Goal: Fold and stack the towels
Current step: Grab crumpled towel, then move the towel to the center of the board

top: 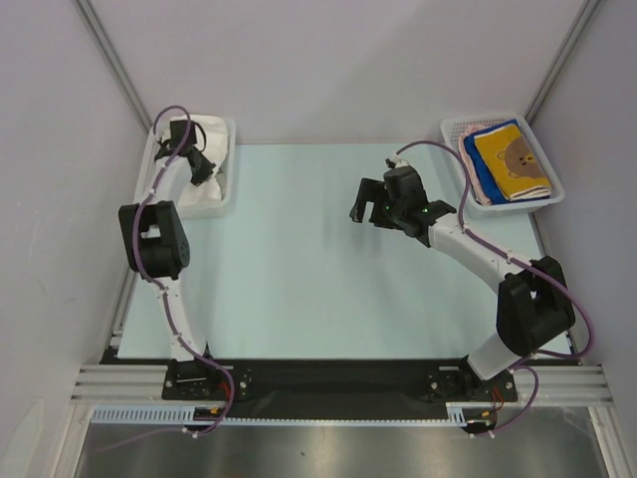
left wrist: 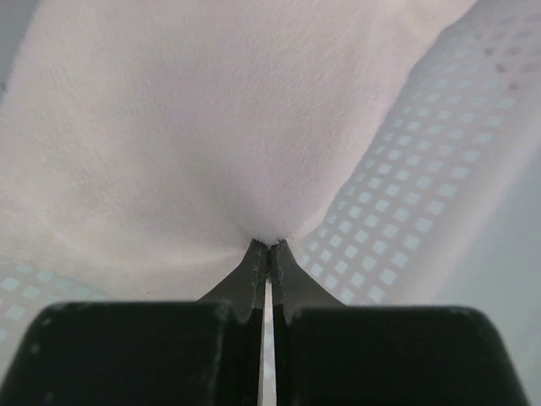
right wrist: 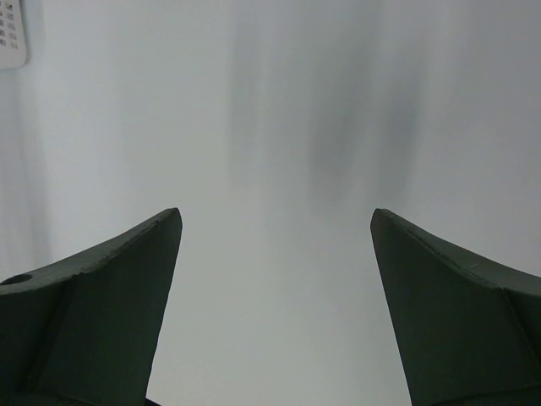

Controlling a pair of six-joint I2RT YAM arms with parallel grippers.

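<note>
**Left gripper pinches white towel in its basket; right gripper hangs wide over the mat**

Closest to the left wrist lens, the left gripper (left wrist: 269,245) has its two black fingers pressed together with only a sliver of gap. A small peak of the white towel (left wrist: 211,127) is caught between their tips, and the cloth puckers toward that pinch and fills most of the upper frame. Right of the fingers runs the mesh wall of the left basket (left wrist: 397,228), which holds the towel.

From the top camera, this basket sits at the upper left of the frame, at the far left corner of the pale table mat (top: 299,259). The left arm reaches up into it.

The right gripper (right wrist: 276,228) stands wide apart with nothing between its fingers. In the top view it hovers over the mat right of centre, well apart from both baskets.

At the upper right, the right basket (top: 453,129) holds a folded stack. The yellow-orange towel (top: 513,159) with a brown bear face lies on top, and a blue towel (top: 481,169) shows along its left edge. A paler layer may lie beneath, but it is too small to tell.
</note>
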